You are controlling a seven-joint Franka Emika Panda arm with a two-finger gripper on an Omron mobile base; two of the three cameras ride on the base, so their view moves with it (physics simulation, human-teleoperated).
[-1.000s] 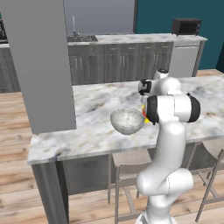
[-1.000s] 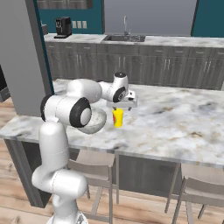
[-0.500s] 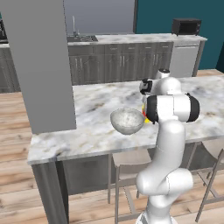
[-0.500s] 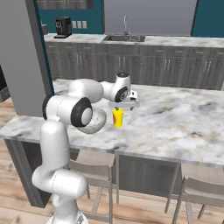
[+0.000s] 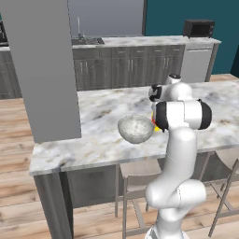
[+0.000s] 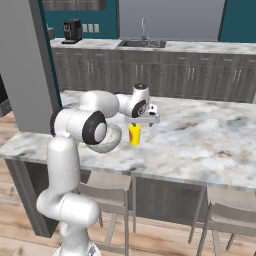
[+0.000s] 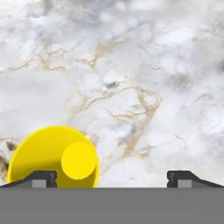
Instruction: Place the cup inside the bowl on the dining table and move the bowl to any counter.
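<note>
The small yellow cup (image 6: 134,134) stands upright on the marble dining table (image 6: 200,145), just right of the speckled grey-white bowl (image 5: 135,128). In the right base view the arm partly covers the bowl (image 6: 112,141). In the left base view the arm lets a sliver of the cup (image 5: 155,123) show. My gripper (image 6: 144,121) hangs open just above the cup, pointing down. In the hand view the cup (image 7: 52,157) lies at the lower left, under the left fingertip (image 7: 41,177). Bare marble lies between the fingers of the gripper (image 7: 113,178).
A long counter (image 5: 140,42) with a sink and a microwave (image 5: 198,28) runs along the back wall, with a coffee machine (image 6: 72,30) at its other end. A grey pillar (image 5: 42,70) stands at the table's left end. Stools (image 6: 107,192) sit under the table's near edge.
The hand has shifted slightly above the cup. Its jaws have stayed wide. The cup and the bowl have not moved.
</note>
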